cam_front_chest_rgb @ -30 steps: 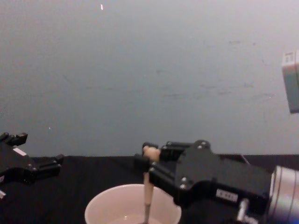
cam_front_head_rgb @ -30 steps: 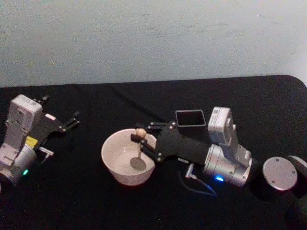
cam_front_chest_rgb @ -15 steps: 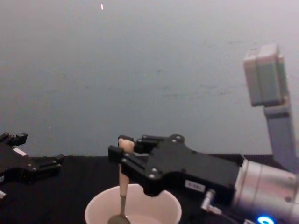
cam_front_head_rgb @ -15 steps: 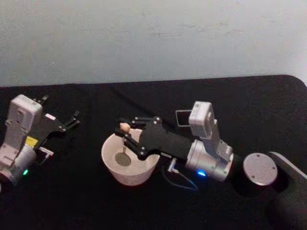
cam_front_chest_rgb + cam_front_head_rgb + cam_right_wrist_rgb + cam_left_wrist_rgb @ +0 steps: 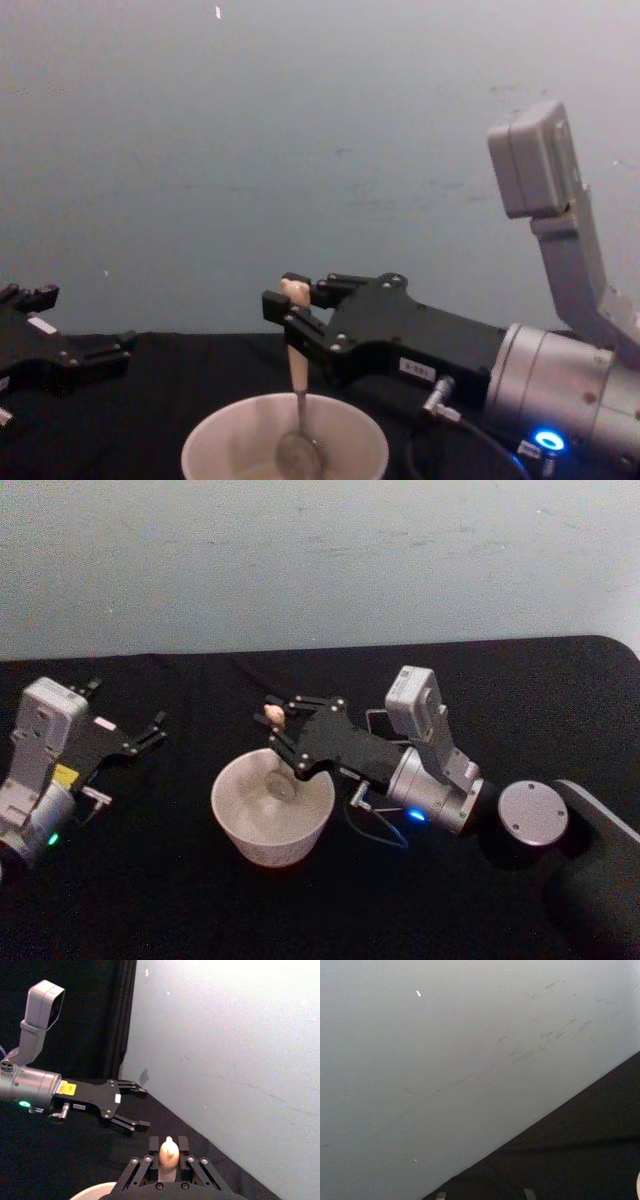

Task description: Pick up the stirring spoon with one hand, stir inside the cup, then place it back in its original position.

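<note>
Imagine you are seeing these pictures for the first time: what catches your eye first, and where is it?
The right end effector, shut on the stirring spoon, stands out mid-table. The spoon hangs upright with its metal bowl down inside the cream cup. The left end effector sits open at the far left, apart from both.

a black-covered table (image 5: 150, 900) carries the cream-white cup (image 5: 265, 845) and a partly hidden dark square holder (image 5: 376, 719) beyond it.

Cream-white cup (image 5: 258, 846); beige-handled stirring spoon (image 5: 296, 362); black table (image 5: 150, 900).
</note>
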{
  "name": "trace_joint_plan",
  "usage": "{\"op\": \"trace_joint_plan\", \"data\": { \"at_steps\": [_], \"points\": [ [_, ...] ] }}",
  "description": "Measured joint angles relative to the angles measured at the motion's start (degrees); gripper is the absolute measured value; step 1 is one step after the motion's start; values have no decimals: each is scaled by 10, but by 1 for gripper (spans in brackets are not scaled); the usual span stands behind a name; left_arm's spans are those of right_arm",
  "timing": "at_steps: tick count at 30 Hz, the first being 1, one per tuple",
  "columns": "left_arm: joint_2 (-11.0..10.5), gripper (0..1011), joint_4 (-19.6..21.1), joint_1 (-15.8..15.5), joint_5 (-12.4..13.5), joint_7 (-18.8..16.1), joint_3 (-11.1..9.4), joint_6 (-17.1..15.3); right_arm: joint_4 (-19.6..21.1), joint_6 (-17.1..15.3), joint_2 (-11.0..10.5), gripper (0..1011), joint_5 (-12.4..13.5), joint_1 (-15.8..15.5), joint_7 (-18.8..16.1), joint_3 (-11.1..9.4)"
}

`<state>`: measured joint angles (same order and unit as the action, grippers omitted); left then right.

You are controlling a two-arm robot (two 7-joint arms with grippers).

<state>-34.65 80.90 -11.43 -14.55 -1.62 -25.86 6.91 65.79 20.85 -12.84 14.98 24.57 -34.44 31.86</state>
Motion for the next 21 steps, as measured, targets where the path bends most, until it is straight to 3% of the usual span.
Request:
{"op": "trace_joint_plan", "data": {
  "at_steps": [21],
  "points": [
    [0,1001,0,0,0,0,0,0,14,-8,-4,215,9,-10,-8,-12]
  ]
}}
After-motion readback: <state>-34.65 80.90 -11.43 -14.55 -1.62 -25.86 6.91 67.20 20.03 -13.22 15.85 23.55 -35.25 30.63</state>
